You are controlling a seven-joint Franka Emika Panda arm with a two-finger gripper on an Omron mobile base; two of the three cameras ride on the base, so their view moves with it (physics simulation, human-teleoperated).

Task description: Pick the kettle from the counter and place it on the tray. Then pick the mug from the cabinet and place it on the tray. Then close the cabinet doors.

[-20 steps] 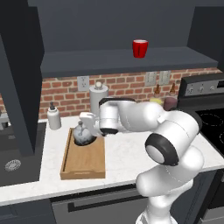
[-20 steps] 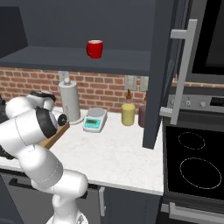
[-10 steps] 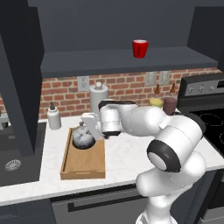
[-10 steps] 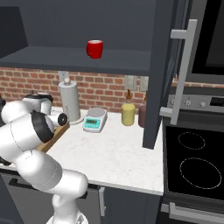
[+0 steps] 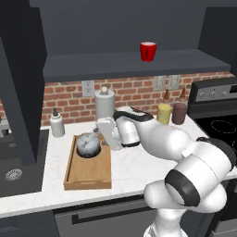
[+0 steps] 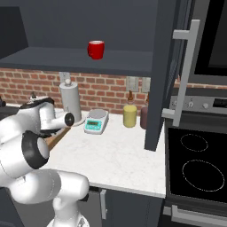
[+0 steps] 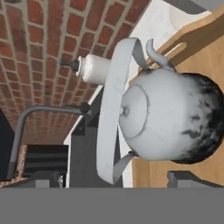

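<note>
The squat mottled grey metal kettle sits at the far end of the light-brown wooden tray. The gripper is just beside it; whether open or holding cannot be told. Next: fetch the red mug from the dark cabinet shelf.

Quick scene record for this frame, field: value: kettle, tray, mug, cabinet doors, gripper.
kettle: kettle sits on the tray, at its far end, upright
tray: tray on the counter, near half bare
mug: mug on the cabinet shelf, not yet picked
cabinet doors: cabinet doors open
gripper: gripper beside the kettle on its right in the left base view; open or shut cannot be told
task stage: kettle placed, mug and doors left
</note>
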